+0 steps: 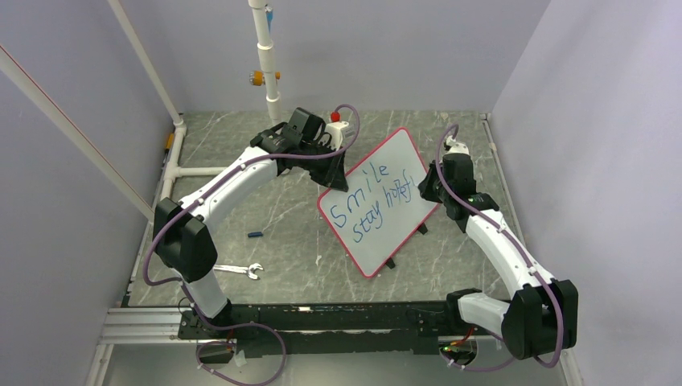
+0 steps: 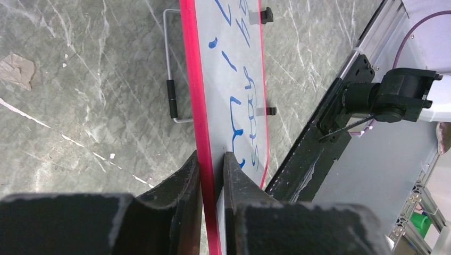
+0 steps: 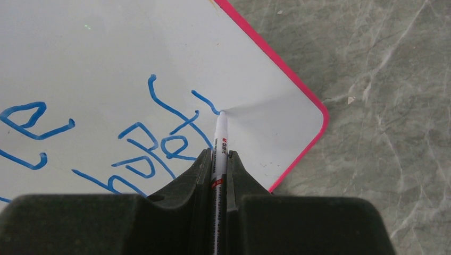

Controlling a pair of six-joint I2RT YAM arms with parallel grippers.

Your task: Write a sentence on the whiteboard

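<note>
Top external: wrench (image 1: 239,270) left of whiteboard (image 1: 386,237)

left arm (image 1: 233,178): white links, black joints | right arm (image 1: 500,240): same | cables (image 1: 147,264): purple

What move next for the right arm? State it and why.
Probably drag the marker along the whiteboard, finishing the letter: the right end effector grips it, its tip touches the end of a short stroke after "hopef", with bare board beyond.
</note>
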